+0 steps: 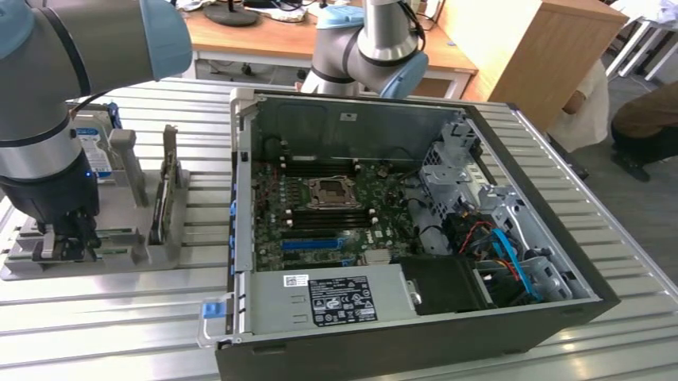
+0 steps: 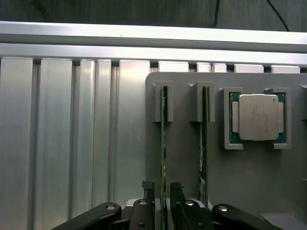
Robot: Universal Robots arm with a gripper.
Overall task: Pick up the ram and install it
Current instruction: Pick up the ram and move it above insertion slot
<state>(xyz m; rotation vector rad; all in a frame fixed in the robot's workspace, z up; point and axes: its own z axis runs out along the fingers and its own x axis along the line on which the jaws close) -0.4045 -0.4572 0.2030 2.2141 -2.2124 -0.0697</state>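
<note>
The ribbed aluminium table (image 1: 106,317) carries the open computer case (image 1: 424,349) at the exterior view's right, motherboard (image 1: 317,214) exposed, and a grey fixture (image 2: 182,158) at that view's left. The arm (image 1: 43,119) stands over the fixture with the gripper (image 2: 162,188) lowered into it. A hard drive (image 1: 95,155) with a blue label stands in the fixture just behind the arm. The ram (image 2: 163,143) sits on edge in the outer of two parallel slots. The jaws stand apart and straddle the middle of it, a finger (image 2: 147,189) on each side with a small gap showing, so nothing is gripped. Judged risks: closing off-centre would push the thin board sideways against the slot walls and bend or jam it; a hold away from the middle could let the stick tilt as it leaves the slot; too little clamping could let it slip. A second stick (image 2: 203,139) stands in the neighbouring slot, near the inner finger, and could be knocked by a sideways shift. The processor (image 2: 259,117) lies flat in its own pocket beyond that, clear of the jaws
</note>
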